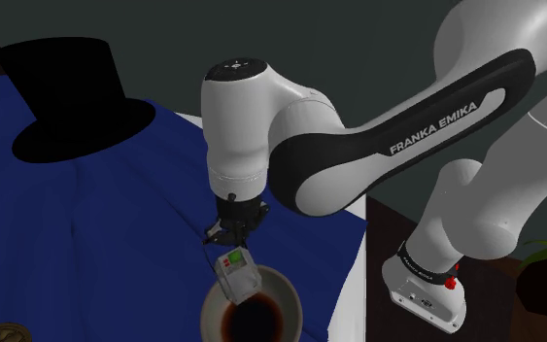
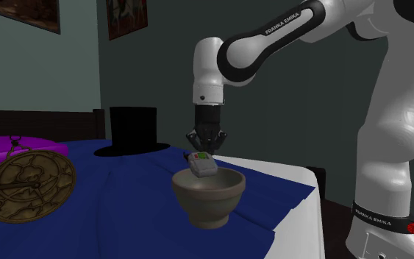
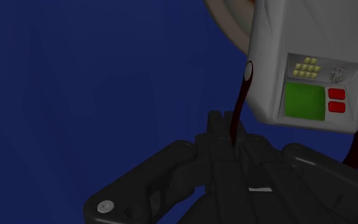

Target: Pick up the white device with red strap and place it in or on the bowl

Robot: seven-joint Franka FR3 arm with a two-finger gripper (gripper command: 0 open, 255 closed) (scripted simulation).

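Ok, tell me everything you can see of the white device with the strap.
The white device is a boxy case with a green screen, two red buttons and a small yellow keypad. It hangs tilted by its dark red strap, pinched in the shut jaws, above the bowl, near its rim; contact there is unclear.

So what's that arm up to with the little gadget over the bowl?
The white robot arm's black gripper is shut on the red strap of a small white device, which dangles at the rim of a bowl on the blue-covered table. It looks about to lower it in; the device isn't resting inside yet. A black top hat stands behind.
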